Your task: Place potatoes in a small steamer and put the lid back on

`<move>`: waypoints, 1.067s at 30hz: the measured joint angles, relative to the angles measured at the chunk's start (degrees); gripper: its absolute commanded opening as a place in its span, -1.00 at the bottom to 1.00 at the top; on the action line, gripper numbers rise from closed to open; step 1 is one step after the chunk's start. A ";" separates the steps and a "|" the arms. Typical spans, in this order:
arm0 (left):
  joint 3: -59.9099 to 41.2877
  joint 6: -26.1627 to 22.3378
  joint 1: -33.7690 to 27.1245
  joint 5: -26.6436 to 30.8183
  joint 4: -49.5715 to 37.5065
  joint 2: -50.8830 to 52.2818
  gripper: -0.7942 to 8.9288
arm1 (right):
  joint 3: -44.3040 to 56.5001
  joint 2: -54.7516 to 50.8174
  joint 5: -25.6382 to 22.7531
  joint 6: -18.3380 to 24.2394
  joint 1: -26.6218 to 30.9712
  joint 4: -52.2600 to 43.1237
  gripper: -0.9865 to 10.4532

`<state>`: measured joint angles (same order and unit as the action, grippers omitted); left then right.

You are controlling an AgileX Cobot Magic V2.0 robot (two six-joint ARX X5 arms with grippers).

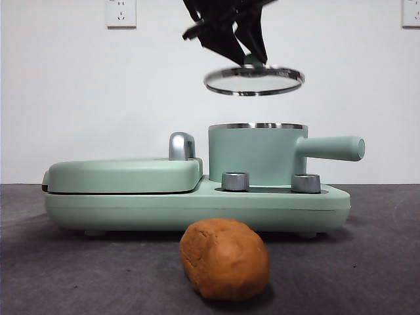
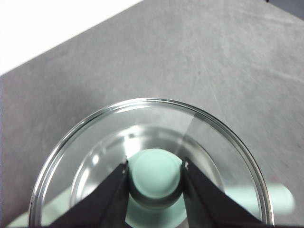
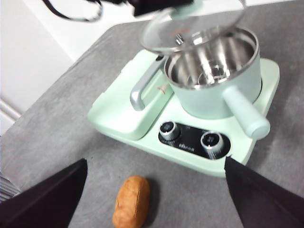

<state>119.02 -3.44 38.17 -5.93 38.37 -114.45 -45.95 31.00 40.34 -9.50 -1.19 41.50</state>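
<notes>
Grey, slightly mottled worktop (image 1: pixel 380 262) runs back to a white wall (image 1: pixel 65 98) with two sockets high up. On it stands a mint-green cooker base (image 1: pixel 197 207) with two chrome dials (image 1: pixel 235 181) facing forward; its flat griddle cover (image 1: pixel 125 174) lies closed beside the small steamer (image 1: pixel 256 154), whose straight handle (image 1: pixel 331 147) points sideways in the front view, towards the side away from the griddle. The right wrist view looks down into the steamer's bare steel inside, something the low front camera cannot show. The lid (image 1: pixel 254 79) hangs level in the air above the pot, clear of its chrome rim, with the left tool (image 2: pixel 154 183) clamped on its mint-green knob (image 2: pixel 154 173); the left wrist view shows both black jaws pressed against the knob's sides through the ring of glass, while the front view shows the dark arm coming down from the top edge to the lid. The potato (image 1: pixel 224 258) lies on the worktop in front of the cooker, apart from it. From the front it reads as a rounded lump; the right wrist view shows its long axis running roughly front to back, one end towards the dials. The right tool (image 3: pixel 156 209) hovers near it with jaws wide apart, holding nothing.
</notes>
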 measured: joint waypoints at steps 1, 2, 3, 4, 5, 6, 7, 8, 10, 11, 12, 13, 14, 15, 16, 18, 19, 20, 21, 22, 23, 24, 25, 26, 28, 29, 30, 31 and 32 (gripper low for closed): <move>0.98 0.00 0.00 0.00 1.57 0.00 -0.74 | 0.00 0.00 0.00 -0.13 0.00 0.66 -0.02; 1.84 -0.02 -0.04 0.00 2.97 0.00 -0.74 | 0.00 0.00 0.00 -0.35 0.00 1.09 -0.02; 2.23 -0.02 -0.09 -0.02 3.89 0.13 -0.74 | 0.00 0.00 0.00 -0.74 -0.04 1.55 -0.02; 2.23 -0.02 -0.20 -0.04 4.37 0.35 -0.74 | 0.00 0.04 0.00 -1.05 -0.22 1.70 -0.02; 2.23 -0.02 -0.42 -0.04 5.14 0.59 -0.74 | 0.00 0.20 0.00 -1.38 -0.52 1.70 -0.02; 2.23 -0.02 -0.68 -0.04 5.81 0.90 -0.74 | 0.00 0.26 -0.28 -1.81 -1.16 1.70 -0.02; 2.23 -0.04 -1.01 -0.04 6.47 1.27 -0.74 | 0.00 0.33 -1.07 -2.34 -1.77 1.70 -0.02; 2.23 -0.04 -1.49 -0.04 7.17 1.73 -0.74 | 0.00 0.61 -1.99 -2.80 -2.54 1.70 -0.02; 2.23 -0.07 -2.54 -0.02 8.52 3.15 -0.74 | 0.00 1.03 -4.48 -3.69 -4.57 1.70 -0.02; 2.23 -0.09 -3.23 -0.02 9.20 4.11 -0.74 | 0.00 1.42 -5.68 -4.24 -5.88 1.70 -0.02; 2.23 -0.09 -3.98 0.00 9.81 5.20 -0.74 | 0.00 1.95 -7.06 -4.90 -7.65 1.70 -0.02; 2.23 -0.09 -4.59 0.00 10.16 6.16 -0.74 | 0.00 2.34 -7.85 -5.38 -8.87 1.68 -0.02; 2.23 -0.11 -5.29 0.00 10.43 7.13 -0.74 | 0.00 2.89 -8.83 -5.88 -10.38 1.64 -0.02; 2.25 -0.11 -6.19 0.00 10.88 8.37 -0.74 | 0.00 3.74 -10.43 -6.62 -12.79 1.60 -0.02; 2.34 -0.09 -6.84 0.00 11.30 9.18 -0.74 | 0.00 4.35 -11.41 -7.15 -14.27 1.53 -0.02; 2.43 -0.11 -8.31 0.02 12.22 10.80 -0.74 | 0.00 6.56 -14.53 -8.76 -19.02 1.18 -0.02; 2.43 -0.13 -8.92 0.02 12.59 11.32 -0.74 | 0.00 7.39 -15.65 -9.31 -20.68 1.07 -0.02; 2.43 -0.13 -9.60 0.02 12.98 11.89 -0.74 | -0.02 8.76 -17.20 -10.23 -23.12 1.01 -0.02; 2.43 -0.13 -10.25 0.02 13.18 12.35 -0.74 | -0.04 10.21 -18.67 -11.06 -25.46 1.03 -0.02; 2.43 -0.13 -10.82 0.02 13.31 12.72 -0.74 | -0.13 11.78 -20.13 -11.89 -27.96 1.03 -0.02; 2.43 -0.13 -11.39 0.02 13.33 13.11 -0.74 | -0.24 13.03 -21.14 -12.48 -29.79 1.03 -0.02; 2.43 -0.13 -12.04 0.02 13.42 13.66 -0.74 | -0.52 15.12 -22.69 -13.40 -32.63 0.94 -0.02; 2.43 -0.13 -12.52 0.02 13.62 14.05 -0.74 | -0.76 17.03 -24.06 -14.14 -35.06 0.61 -0.02; 2.43 -0.15 -13.03 0.02 13.94 14.56 -0.74 | -0.98 18.43 -25.05 -14.69 -36.74 0.26 -0.02; 2.43 -0.15 -14.19 0.00 14.60 15.85 -0.74 | -2.03 22.47 -27.69 -16.15 -41.51 -0.74 -0.02; 2.43 -0.15 -14.69 0.00 14.67 16.44 -0.74 | -2.67 24.30 -28.63 -16.52 -43.28 -1.22 -0.02; 2.43 -0.15 -15.39 0.00 14.62 17.16 -0.74 | -3.91 27.39 -29.79 -16.98 -45.64 -1.49 -0.02; 2.43 -0.15 -15.87 0.00 14.60 17.62 -0.74 | -4.68 29.11 -30.18 -17.11 -46.62 -1.51 -0.02; 2.43 -0.15 -16.35 0.00 14.60 17.97 -0.74 | -5.64 31.28 -30.42 -17.38 -47.63 -1.49 -0.02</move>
<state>121.45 -3.60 21.82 -5.93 52.97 -96.49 -51.59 62.28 9.91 -26.87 -48.82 40.01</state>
